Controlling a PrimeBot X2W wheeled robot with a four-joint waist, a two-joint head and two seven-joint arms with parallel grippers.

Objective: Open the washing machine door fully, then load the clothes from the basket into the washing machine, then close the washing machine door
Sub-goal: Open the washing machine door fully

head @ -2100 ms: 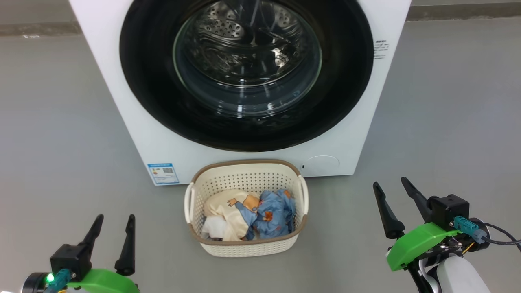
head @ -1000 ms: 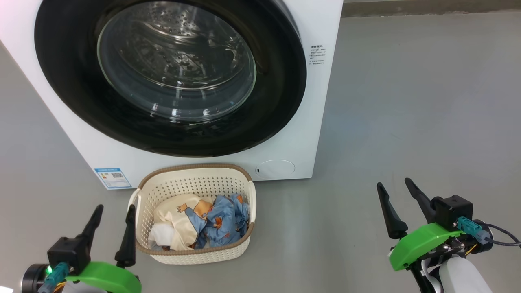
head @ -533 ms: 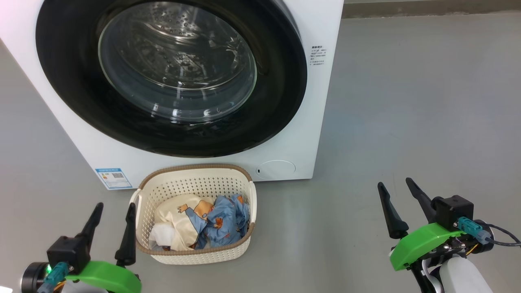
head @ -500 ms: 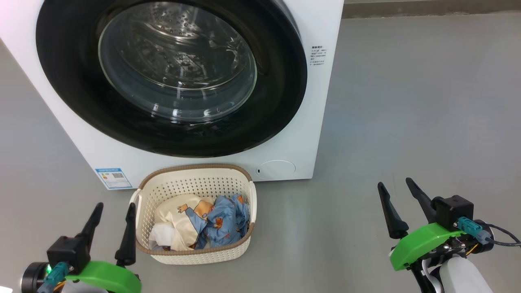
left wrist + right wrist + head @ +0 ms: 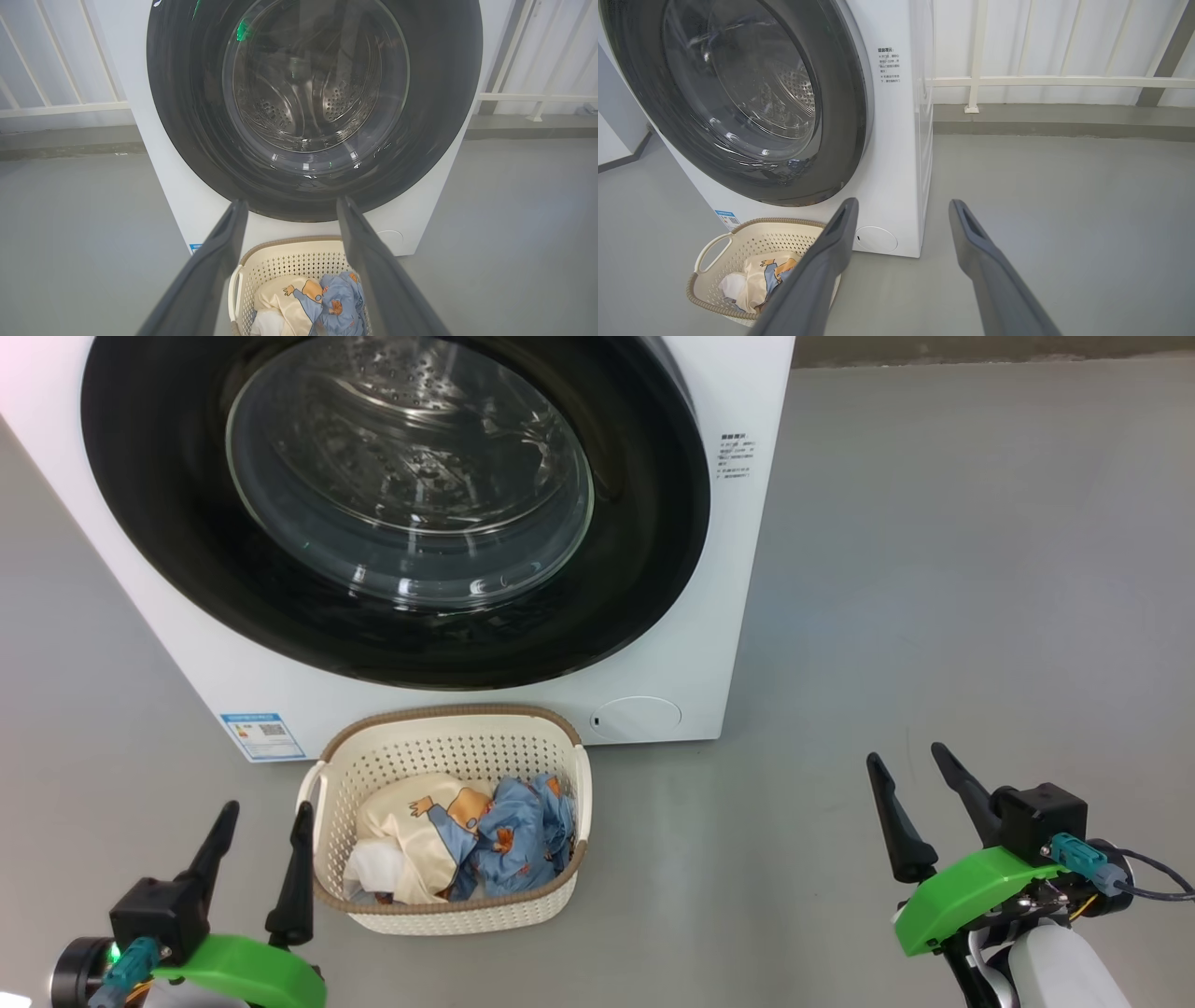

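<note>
The washing machine door (image 5: 406, 495) is shut flat against the white washing machine (image 5: 738, 569), so opening it is the step in hand. That move turns on where the door's rim lies from each pincer.

The right gripper (image 5: 906, 758) has its two dark fingers wide apart with nothing between them. From it the door is ahead, higher up and off to its left, and the door's right-hand edge is the part closest to it. The left gripper (image 5: 266, 812), also spread and empty, faces the door more squarely, with the glass ahead and above.

The door is round, so there is no long axis to line up with; the rim is what matters (I can't make out a handle or the hinge side, though a narrow recess seems to run along the right edge). If that is the pull side, the right arm looks better placed.

The basket (image 5: 448, 714) sits on the grey floor (image 5: 934, 569) just ahead of the left gripper and to its right. It is close up to the machine's foot under the door, with the clothes (image 5: 476, 835) heaped in it. I'd judge it could foul a low reach from the left. Nothing but floor lies between the right gripper and the machine's corner.
</note>
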